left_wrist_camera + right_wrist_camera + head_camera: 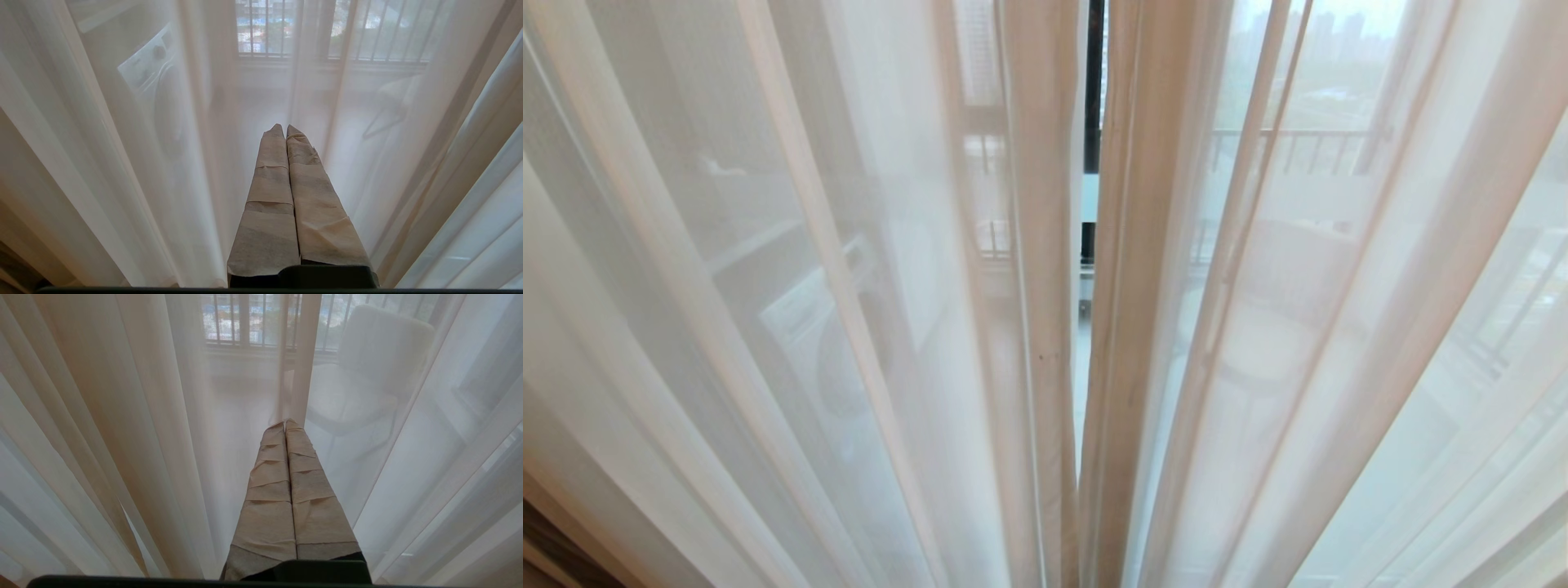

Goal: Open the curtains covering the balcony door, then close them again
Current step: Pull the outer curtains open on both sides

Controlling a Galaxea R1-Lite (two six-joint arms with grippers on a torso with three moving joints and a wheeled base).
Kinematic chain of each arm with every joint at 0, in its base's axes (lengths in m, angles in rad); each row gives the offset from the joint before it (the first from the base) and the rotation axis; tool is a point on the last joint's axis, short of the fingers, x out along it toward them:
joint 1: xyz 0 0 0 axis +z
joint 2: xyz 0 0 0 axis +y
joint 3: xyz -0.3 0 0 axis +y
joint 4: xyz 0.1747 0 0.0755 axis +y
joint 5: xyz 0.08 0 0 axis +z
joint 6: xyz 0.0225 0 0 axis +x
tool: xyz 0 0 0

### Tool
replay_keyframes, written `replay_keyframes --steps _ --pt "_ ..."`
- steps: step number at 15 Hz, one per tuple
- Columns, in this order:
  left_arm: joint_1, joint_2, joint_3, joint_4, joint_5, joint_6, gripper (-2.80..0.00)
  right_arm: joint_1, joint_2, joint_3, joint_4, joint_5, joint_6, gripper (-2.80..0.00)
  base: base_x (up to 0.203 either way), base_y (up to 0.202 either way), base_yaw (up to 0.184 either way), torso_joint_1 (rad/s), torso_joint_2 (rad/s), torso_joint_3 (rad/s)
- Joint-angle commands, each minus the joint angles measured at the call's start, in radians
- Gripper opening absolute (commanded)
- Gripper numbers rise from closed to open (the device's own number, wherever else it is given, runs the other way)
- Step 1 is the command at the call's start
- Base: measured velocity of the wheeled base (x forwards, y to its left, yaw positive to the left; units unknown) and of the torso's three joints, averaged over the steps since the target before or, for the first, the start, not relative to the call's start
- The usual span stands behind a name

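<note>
Left claw [284, 130] pressed together, empty, nose near the sheer curtains [849, 327]; curtains drawn across the balcony door [1094, 90], whose black frame shows only through the narrow centre slit; right claw [284, 425] likewise together, empty; opening not begun; next, part fingers, pinch an inner edge, sweep outward.

Head view: close behind sheer curtains [849, 327], facing forward and down; narrow gap at 12 o'clock shows black balcony door [1094, 82] frame. Left wrist view: behind left gripper [282, 130], aimed along pressed-together taped fingers at sheers. Right wrist view: same setup behind right gripper [284, 425]. Shared: sheers everywhere; railing [1290, 147] beyond, all three; washing machine [809, 327] in head and left wrist; chair [367, 375] in both wrist views.
</note>
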State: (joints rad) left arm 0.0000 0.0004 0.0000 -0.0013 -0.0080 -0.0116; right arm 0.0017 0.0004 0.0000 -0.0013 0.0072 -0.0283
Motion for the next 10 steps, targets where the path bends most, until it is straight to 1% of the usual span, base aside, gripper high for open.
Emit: replay_keyframes --steps 1,7,10 --pt "0.000 0.000 0.000 0.001 0.000 0.004 -2.80 0.000 0.000 0.000 0.000 0.000 -0.001 -2.80 0.000 0.000 0.000 0.000 0.00 0.000" --pt "0.000 0.000 0.000 0.000 -0.004 0.023 -2.80 0.000 0.000 0.000 0.000 0.000 -0.001 -2.80 0.000 0.000 0.000 0.000 0.00 0.000" --pt "0.000 0.000 0.000 0.000 -0.004 0.019 -2.80 0.000 0.000 0.000 0.000 0.000 -0.001 -2.80 0.000 0.000 0.000 0.000 0.00 0.000"
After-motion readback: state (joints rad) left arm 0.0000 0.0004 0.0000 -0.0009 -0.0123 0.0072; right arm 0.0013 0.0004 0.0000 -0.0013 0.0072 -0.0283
